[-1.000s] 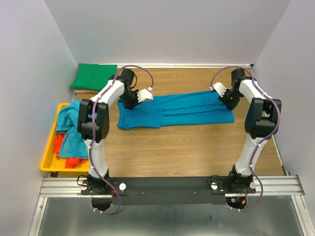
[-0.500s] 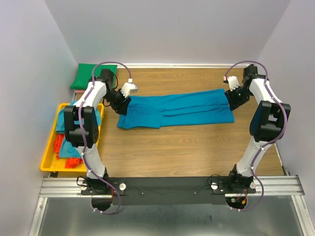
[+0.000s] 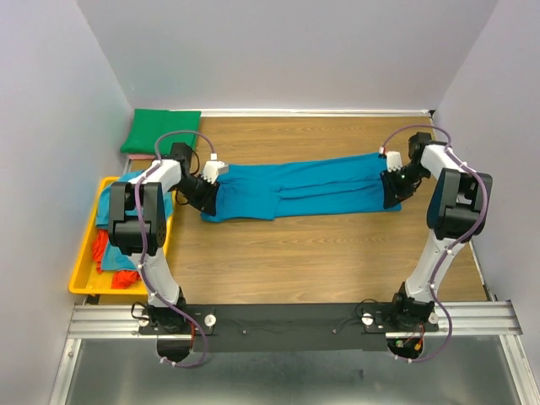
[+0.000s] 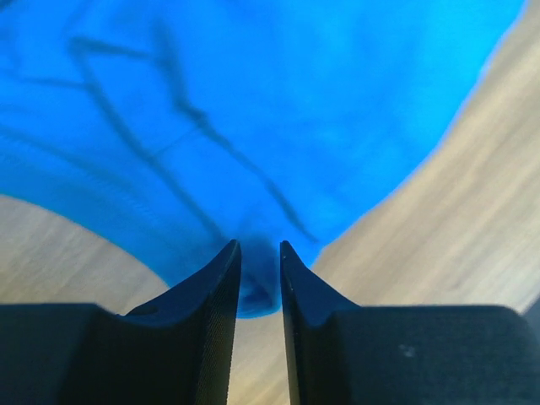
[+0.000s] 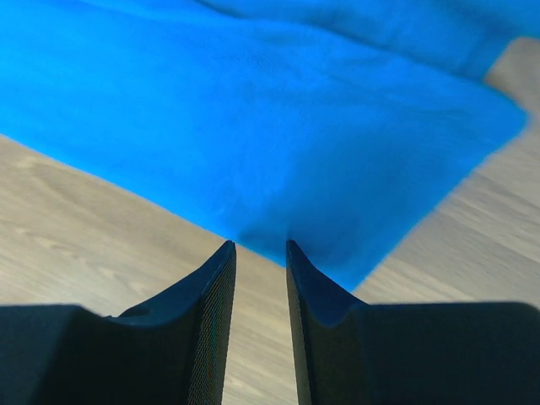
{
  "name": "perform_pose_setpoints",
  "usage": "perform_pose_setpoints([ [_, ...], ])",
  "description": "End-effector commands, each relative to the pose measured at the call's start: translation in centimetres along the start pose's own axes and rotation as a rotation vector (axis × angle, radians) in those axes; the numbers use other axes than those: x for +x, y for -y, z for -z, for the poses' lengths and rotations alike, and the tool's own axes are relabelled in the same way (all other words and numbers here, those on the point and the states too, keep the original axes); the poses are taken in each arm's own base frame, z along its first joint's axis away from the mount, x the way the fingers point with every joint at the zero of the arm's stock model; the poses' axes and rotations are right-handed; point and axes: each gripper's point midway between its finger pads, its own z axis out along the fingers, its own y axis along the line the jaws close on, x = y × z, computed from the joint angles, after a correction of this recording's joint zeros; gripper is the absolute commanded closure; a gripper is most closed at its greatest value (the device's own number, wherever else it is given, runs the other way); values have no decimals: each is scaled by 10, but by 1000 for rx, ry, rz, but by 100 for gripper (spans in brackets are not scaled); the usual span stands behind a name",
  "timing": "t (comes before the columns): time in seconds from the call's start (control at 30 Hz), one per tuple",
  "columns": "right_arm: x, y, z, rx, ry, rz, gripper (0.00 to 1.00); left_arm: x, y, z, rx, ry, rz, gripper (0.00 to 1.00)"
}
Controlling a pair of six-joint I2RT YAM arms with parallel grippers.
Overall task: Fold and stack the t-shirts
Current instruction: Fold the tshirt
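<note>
Black jaws on your left gripper (image 4: 258,246) and right gripper (image 5: 260,245) stand narrowly parted, one at each end of the teal-blue t-shirt (image 3: 295,187). You can't tell yet if they pinch it. A second ago both sat further in. The shirt lies as a long band across mid-frame, ready for another fold.

Long teal shirt (image 3: 295,187) lies flat across tabletop (image 3: 304,253), L to R, folded into a strip. L tool (image 3: 213,171) at its L end, R tool (image 3: 390,169) at its R end. Green shirt (image 3: 160,131) folded, back-L corner. Yellow tray (image 3: 80,270) at L edge w/ crumpled teal shirt (image 3: 114,202) + orange-red shirt (image 3: 103,249).
</note>
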Motion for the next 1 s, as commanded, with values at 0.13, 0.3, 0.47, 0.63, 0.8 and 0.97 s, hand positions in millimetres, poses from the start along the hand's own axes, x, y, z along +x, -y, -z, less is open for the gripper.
perform_pose_setpoints([
  [0.13,27,27,-38,99,-91,-36,63,37,-38,-22,-70,-63,103,71],
  [0.3,40,36,-36,164,-130,-8,63,43,-29,-22,-51,-68,100,75],
  [0.47,-2,16,10,129,44,27,59,6,-11,15,-36,45,-7,60],
  [0.63,-53,-46,56,-4,227,73,50,-29,12,49,-8,130,-96,52],
  [0.8,-74,-135,49,-203,275,45,47,-28,32,48,53,132,-86,50],
  [0.97,-85,-201,12,-306,252,95,47,-16,54,22,147,104,-52,48],
])
